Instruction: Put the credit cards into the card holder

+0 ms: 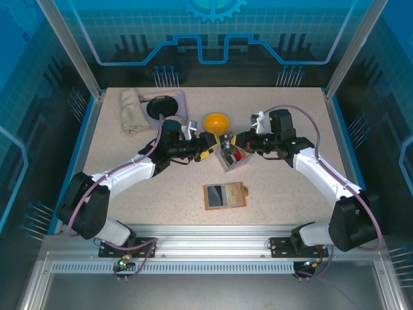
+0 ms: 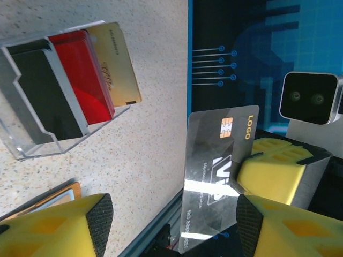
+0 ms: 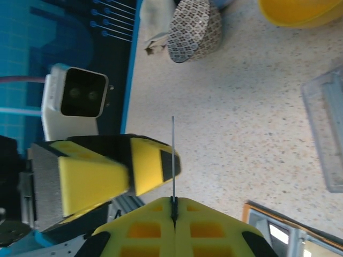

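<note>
My right gripper [image 3: 173, 208] is shut on one edge of a dark grey credit card [image 2: 217, 176], which appears edge-on in the right wrist view [image 3: 173, 155]. My left gripper [image 2: 174, 220] is open, and the card stands between its jaws, close to the right-hand finger [image 2: 247, 225]. Both grippers [image 1: 208, 147] [image 1: 228, 143] meet above mid-table. Black [image 2: 45, 101], red [image 2: 86, 80] and gold [image 2: 115, 64] credit cards stand in a clear slotted tray [image 1: 233, 157]. The tan card holder [image 1: 224, 196] lies open on the table, nearer the arm bases.
An orange bowl [image 1: 216, 122] sits just behind the grippers. A beige cloth [image 1: 132, 110] and a dark round object on a pale mat [image 1: 162, 106] lie at the back left. The card holder's corner [image 3: 292, 235] shows below the right gripper.
</note>
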You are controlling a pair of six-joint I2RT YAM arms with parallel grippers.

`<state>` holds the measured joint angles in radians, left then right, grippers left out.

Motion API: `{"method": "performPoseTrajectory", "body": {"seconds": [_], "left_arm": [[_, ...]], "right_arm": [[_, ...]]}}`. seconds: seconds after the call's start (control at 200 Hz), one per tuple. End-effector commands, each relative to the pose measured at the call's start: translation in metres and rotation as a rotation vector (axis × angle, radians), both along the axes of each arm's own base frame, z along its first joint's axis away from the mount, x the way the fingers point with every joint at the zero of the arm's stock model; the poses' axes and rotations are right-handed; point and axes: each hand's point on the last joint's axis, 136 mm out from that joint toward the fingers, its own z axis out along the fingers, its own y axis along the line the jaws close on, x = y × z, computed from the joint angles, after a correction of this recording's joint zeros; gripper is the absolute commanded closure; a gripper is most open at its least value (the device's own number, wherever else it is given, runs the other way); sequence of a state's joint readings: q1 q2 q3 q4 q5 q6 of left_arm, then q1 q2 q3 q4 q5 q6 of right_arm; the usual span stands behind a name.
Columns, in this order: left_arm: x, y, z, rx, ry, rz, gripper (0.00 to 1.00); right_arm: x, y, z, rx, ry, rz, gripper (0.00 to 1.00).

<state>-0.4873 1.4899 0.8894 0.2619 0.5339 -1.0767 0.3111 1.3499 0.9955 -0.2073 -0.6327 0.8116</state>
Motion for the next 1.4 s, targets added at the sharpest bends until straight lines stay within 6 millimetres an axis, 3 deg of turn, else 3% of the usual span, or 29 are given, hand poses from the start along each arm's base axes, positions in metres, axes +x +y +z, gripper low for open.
{"method": "performPoseTrajectory", "body": {"seconds": [0.0, 0.245, 0.455, 0.605, 0.945, 1.08, 1.396], "left_arm": [[0.0, -0.016, 0.024, -0.066, -0.039, -0.063, 0.41], [-0.003, -0.031, 0.036, -0.099, -0.067, -0.119, 0.63], [-0.004, -0.029, 0.039, -0.102, -0.077, -0.118, 0.89], [-0.005, -0.028, 0.038, -0.101, -0.077, -0.124, 0.99], [-0.014, -0.032, 0.053, -0.152, -0.122, -0.197, 1.0], [-0.016, -0.033, 0.06, -0.167, -0.134, -0.211, 1.0], [-0.012, -0.031, 0.045, -0.148, -0.092, -0.181, 1.0]], "right_arm": [[-0.004, 0.005, 0.024, 0.108, -0.025, 0.032, 0.94], [0.001, 0.006, 0.017, 0.134, 0.011, 0.021, 0.93], [0.003, 0.0, 0.007, 0.131, 0.043, 0.01, 0.89], [0.001, -0.004, 0.008, 0.15, 0.045, 0.024, 0.83], [-0.002, -0.011, 0.008, 0.184, 0.047, 0.081, 0.71], [-0.001, -0.009, 0.007, 0.202, 0.049, 0.106, 0.71], [-0.008, -0.006, 0.014, 0.23, 0.032, 0.155, 0.89]]}}
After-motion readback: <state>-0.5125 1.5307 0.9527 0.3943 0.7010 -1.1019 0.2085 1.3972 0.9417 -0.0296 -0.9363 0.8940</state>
